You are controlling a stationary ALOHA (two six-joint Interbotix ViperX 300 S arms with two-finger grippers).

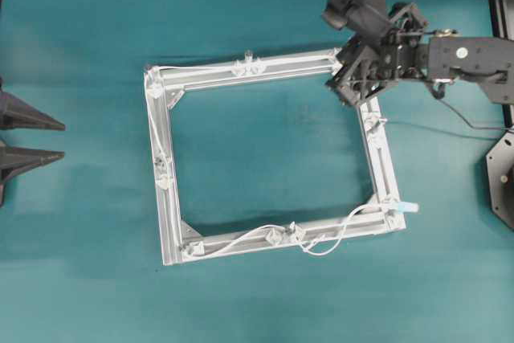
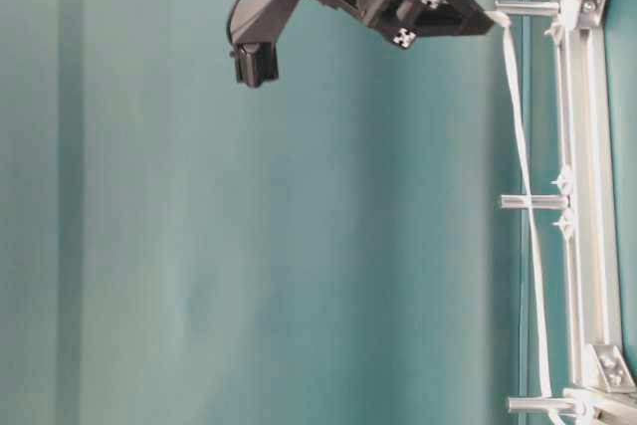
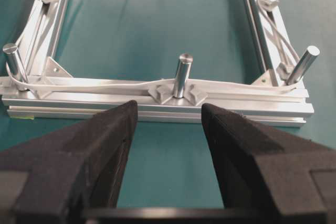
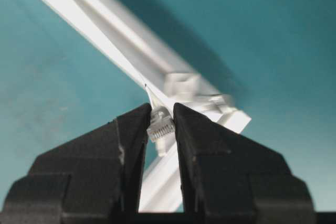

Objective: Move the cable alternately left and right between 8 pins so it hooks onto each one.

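The square silver frame (image 1: 169, 198) lies mid-table with pins (image 1: 248, 58) on its bars. The white cable (image 1: 347, 224) runs along the near bar, the left bar and the far bar, past several pins. My right gripper (image 1: 347, 84) hovers over the frame's far right corner. In the right wrist view this gripper (image 4: 161, 109) is shut on the cable's clear plug (image 4: 161, 125). From the table-level view the cable (image 2: 520, 116) rises off the frame to that gripper (image 2: 488, 19). My left gripper (image 1: 63, 140) is open, left of the frame; its fingers (image 3: 123, 121) face a pin (image 3: 182, 74).
The cable's other end carries a light blue tab (image 1: 409, 208) at the frame's near right corner. A dark robot base (image 1: 502, 182) sits at the right edge, with a thin dark wire (image 1: 450, 126) across the teal cloth.
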